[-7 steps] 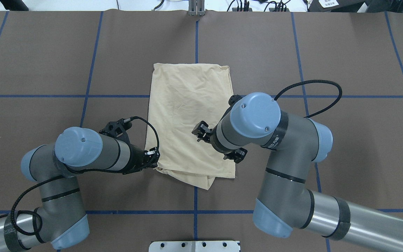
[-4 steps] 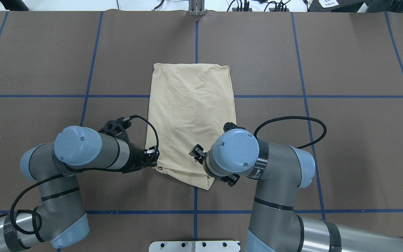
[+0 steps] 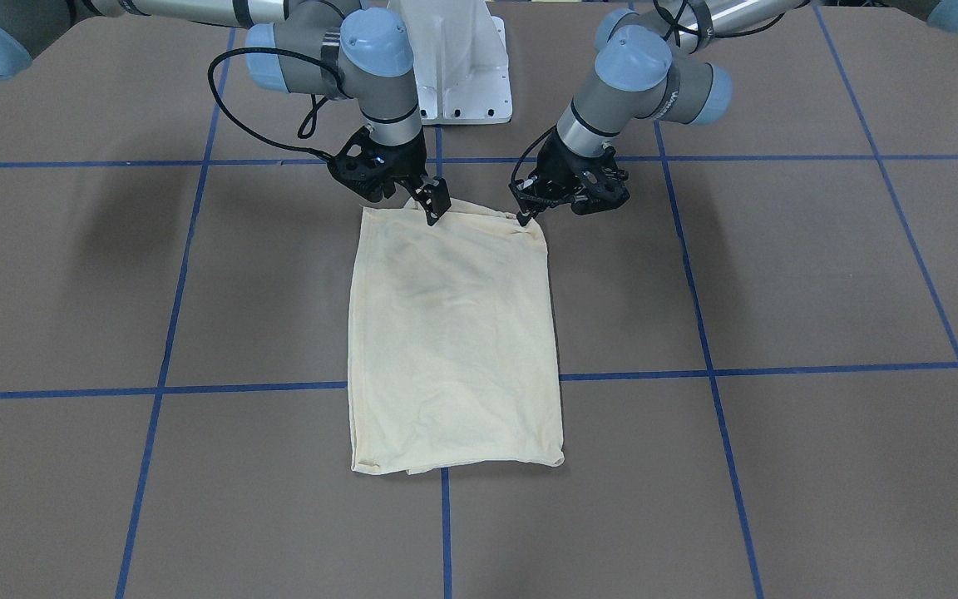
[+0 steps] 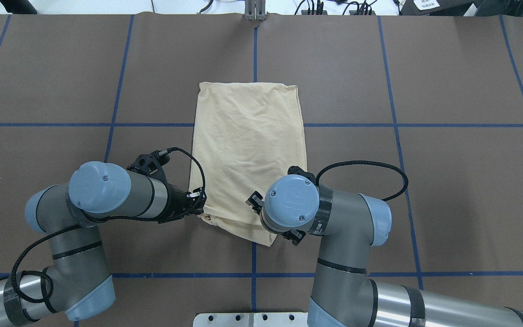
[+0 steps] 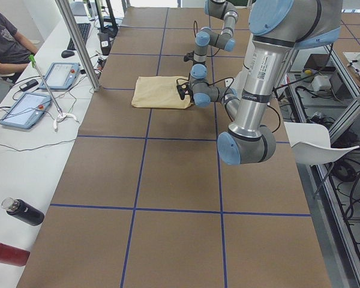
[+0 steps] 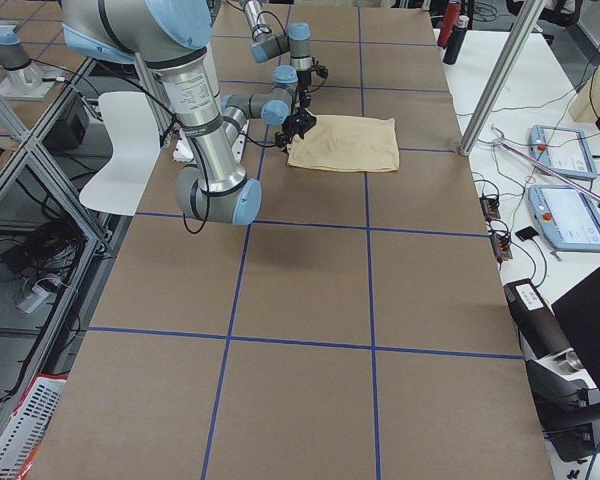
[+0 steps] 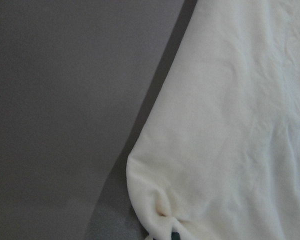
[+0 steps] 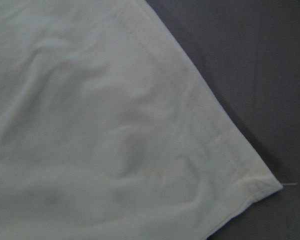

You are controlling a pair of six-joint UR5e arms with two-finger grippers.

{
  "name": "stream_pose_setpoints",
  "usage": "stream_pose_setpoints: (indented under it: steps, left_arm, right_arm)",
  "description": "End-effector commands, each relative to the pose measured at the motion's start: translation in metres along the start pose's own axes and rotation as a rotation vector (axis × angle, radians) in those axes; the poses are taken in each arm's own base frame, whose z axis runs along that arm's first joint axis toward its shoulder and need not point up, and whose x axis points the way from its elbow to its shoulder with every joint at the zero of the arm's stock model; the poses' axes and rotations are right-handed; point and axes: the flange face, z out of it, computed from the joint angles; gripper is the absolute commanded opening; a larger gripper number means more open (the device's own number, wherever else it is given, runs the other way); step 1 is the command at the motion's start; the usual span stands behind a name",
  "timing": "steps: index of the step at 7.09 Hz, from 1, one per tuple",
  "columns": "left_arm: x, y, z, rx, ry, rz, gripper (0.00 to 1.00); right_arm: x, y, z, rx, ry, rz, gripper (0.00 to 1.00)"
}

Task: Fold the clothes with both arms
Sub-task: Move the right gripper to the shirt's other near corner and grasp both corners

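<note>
the table [image 4: 425, 68] is big and brown, and plenty of it shows on every side of the shirt [image 4: 248, 150]. the shirt lies flat in the middle as a long narrow rectangle, one short end towards the robot and the other well short of the far edge. carrying that near end away from the robot looks to have room. the tight spot is the robot's side, where both elbows crowd in and the white pedestal [image 3: 454, 66] stands just behind.

the cloth looks thin, light and limp. i'd expect it to sag and slide on itself, so it wants taking by the two near corners with all layers pinched together. that end sits a bit skewed, with a layer poking out.

the left arm [image 4: 107, 190] reaches to the near left corner. the left gripper [image 4: 199, 205] seems pinched shut on it, the fabric puckered there in its wrist view. the right arm [image 4: 334, 213] bends over the other side. the right gripper [image 3: 432, 208] is down by the near edge, a little inboard of its corner, which lies flat and unheld. its fingers are wide apart.
</note>
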Motion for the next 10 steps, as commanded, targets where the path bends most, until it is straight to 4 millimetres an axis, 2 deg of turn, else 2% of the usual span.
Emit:
stream_pose_setpoints:
  steps: [1,5,7,8,10]
  left_arm:
    - [0.0008,-0.0014,-0.0018,0.002,0.003,-0.001,0.00]
    - [0.0007,-0.0006,-0.0014,0.001,0.003,0.000,0.00]
    - [0.0007,-0.0006,-0.0014,0.001,0.003,0.000,0.00]
    - [0.0007,-0.0006,-0.0014,0.001,0.003,0.000,0.00]
    - [0.0006,0.0003,-0.0010,0.000,0.002,0.001,0.00]
  right_arm:
    - [-0.0062,0.0032,0.0083,0.002,0.013,-0.002,1.00]
    - [-0.0046,0.0073,0.0102,-0.001,0.022,-0.001,1.00]
    - [-0.0021,0.0055,0.0131,0.002,0.031,0.000,0.93]
    - [-0.0030,0.0062,0.0122,0.010,0.046,0.020,0.71]
    - [-0.0010,0.0045,0.0147,0.018,0.054,0.051,0.37]
